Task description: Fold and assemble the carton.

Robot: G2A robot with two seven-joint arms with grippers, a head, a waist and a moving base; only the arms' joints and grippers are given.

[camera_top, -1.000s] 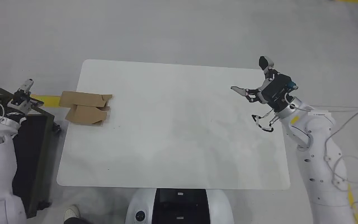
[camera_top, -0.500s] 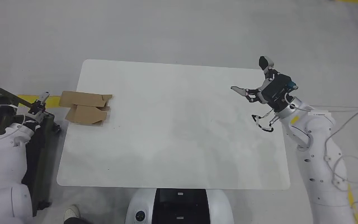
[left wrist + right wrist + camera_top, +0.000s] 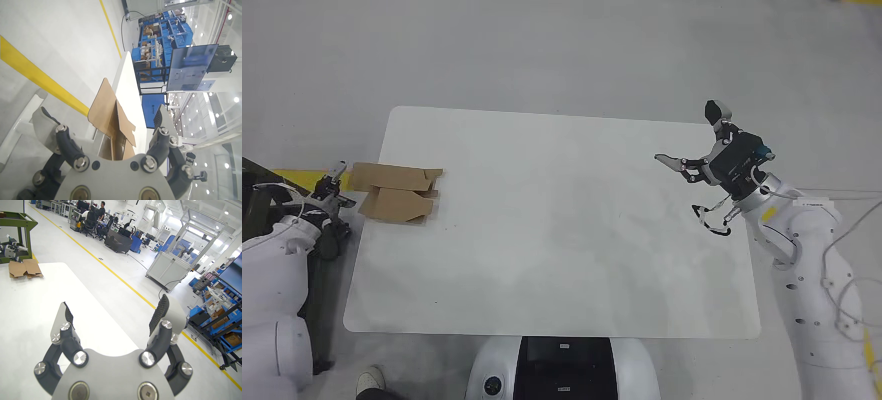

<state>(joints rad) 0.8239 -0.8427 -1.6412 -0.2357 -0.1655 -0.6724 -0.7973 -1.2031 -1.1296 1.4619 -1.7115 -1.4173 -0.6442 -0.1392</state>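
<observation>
Carton [image 3: 397, 192]: flattened brown cardboard lying at the left edge of the counter [image 3: 562, 250], one end hanging past the edge.
Left hand [image 3: 340, 186]: just beside the carton's overhanging end, fingers spread apart. In the left wrist view the carton's end seems to sit between them, but contact cannot be told.
Right hand [image 3: 679, 184]: over the counter's right side, well apart from the carton, fingers spread wide and holding nothing.
</observation>
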